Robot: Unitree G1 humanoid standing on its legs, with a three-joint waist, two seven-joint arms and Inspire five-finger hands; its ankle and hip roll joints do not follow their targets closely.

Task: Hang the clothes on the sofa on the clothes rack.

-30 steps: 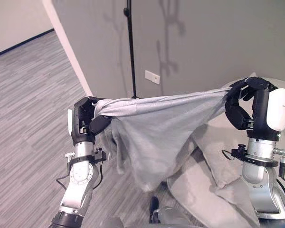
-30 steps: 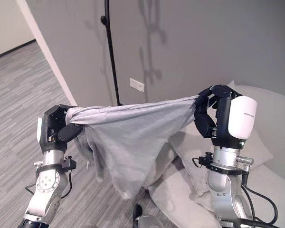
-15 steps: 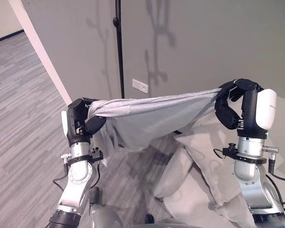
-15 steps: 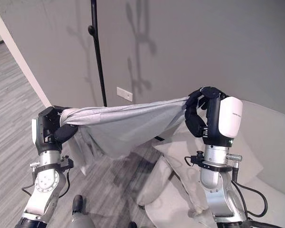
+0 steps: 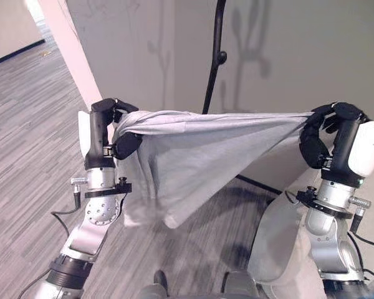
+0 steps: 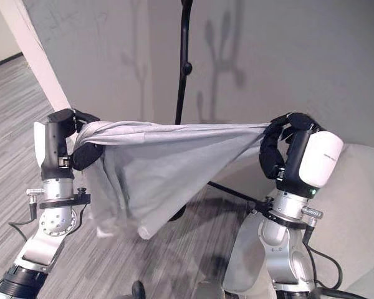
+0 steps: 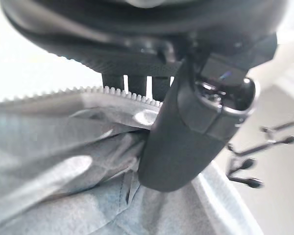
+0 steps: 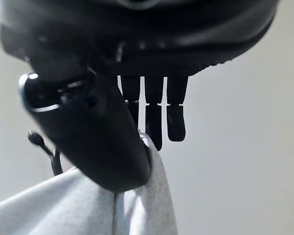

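A light grey garment (image 5: 187, 156) hangs stretched between my two hands, its top edge taut and its body sagging below. My left hand (image 5: 112, 128) is shut on the garment's left end, thumb (image 7: 186, 132) pressed onto the cloth (image 7: 63, 171). My right hand (image 5: 327, 134) is shut on the right end, with cloth (image 8: 88, 205) pinched under the thumb (image 8: 103, 142). The black pole of the clothes rack (image 5: 213, 68) rises behind the garment's middle, against the grey wall. The pale sofa (image 6: 355, 205) lies at the right, behind and below my right arm.
A grey wall (image 5: 287, 56) stands close behind the rack. A white wall corner (image 5: 71, 56) runs down at the left. Grey striped flooring (image 5: 25, 124) spreads to the left and under the garment. A sofa cushion (image 5: 277, 237) shows by my right arm.
The camera has swung: the rack pole now stands behind the garment's middle instead of to its left, and the sofa has slid toward the right edge. Both hands keep hold of the stretched garment.
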